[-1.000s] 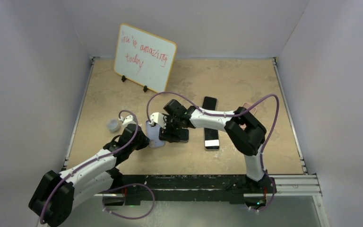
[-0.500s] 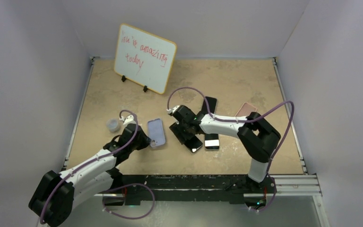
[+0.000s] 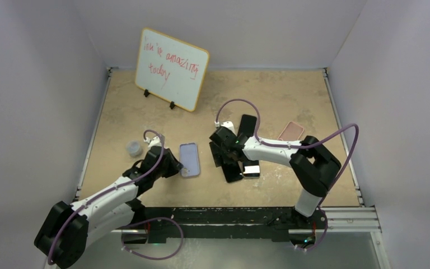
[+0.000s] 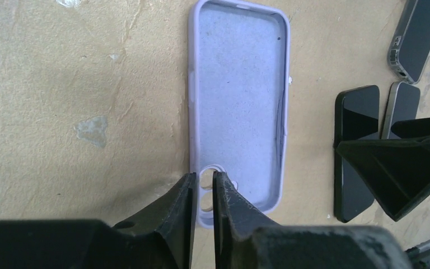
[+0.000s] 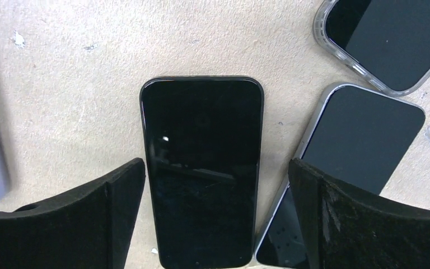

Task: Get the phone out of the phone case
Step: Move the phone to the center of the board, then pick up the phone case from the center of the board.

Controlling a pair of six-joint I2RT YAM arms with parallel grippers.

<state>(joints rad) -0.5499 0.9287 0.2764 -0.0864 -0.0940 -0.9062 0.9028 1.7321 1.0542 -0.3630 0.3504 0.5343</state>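
The lavender phone case [image 3: 190, 159] lies flat and empty on the table, inside up [image 4: 238, 101]. My left gripper [image 3: 176, 167] sits at its near corner. Its jaws stand a narrow gap apart [image 4: 204, 178] over the camera cutout and pinch nothing. The bare black phone [image 3: 233, 172] lies screen up on the table to the right of the case [image 5: 201, 168]. My right gripper [image 3: 227, 159] hovers over the phone, wide open [image 5: 217, 168], a finger on each side and clear of its edges.
A silver-edged phone [image 3: 251, 168] lies right beside the black one. A black phone in a clear case [image 3: 248, 124] and a pink case [image 3: 291, 131] lie farther back. A whiteboard [image 3: 171, 68] stands at back left, a small cup [image 3: 134, 148] at left.
My right gripper carried the phone rightward out of the case, set it beside the silver-edged phone and opened. The case settled flat. My left jaws parted slightly.
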